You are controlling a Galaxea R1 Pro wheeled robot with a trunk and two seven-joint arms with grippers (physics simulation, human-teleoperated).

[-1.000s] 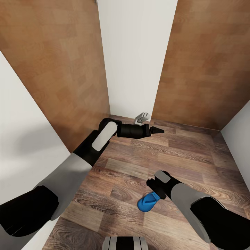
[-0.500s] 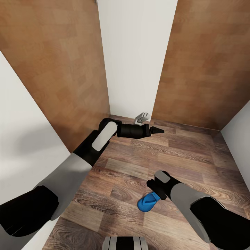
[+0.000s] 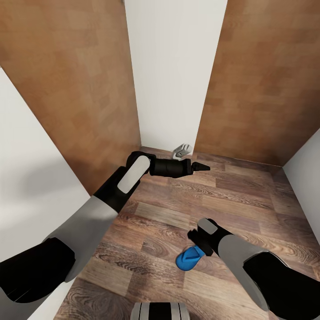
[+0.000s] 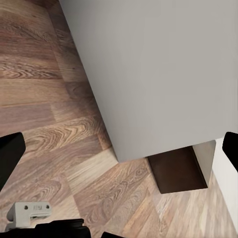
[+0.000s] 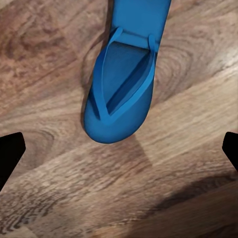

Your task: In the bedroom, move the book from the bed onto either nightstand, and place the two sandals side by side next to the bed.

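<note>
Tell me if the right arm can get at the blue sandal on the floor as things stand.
Probably yes. The right pincer hangs open just over the blue sandal, which lies flat on the bare wood floor, with nothing between them.

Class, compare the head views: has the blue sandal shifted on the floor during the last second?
No. The blue sandal keeps its place on the same floor planks.

Wood-plank floor; blue sandal flat on it; small white part on my left wrist.
</note>
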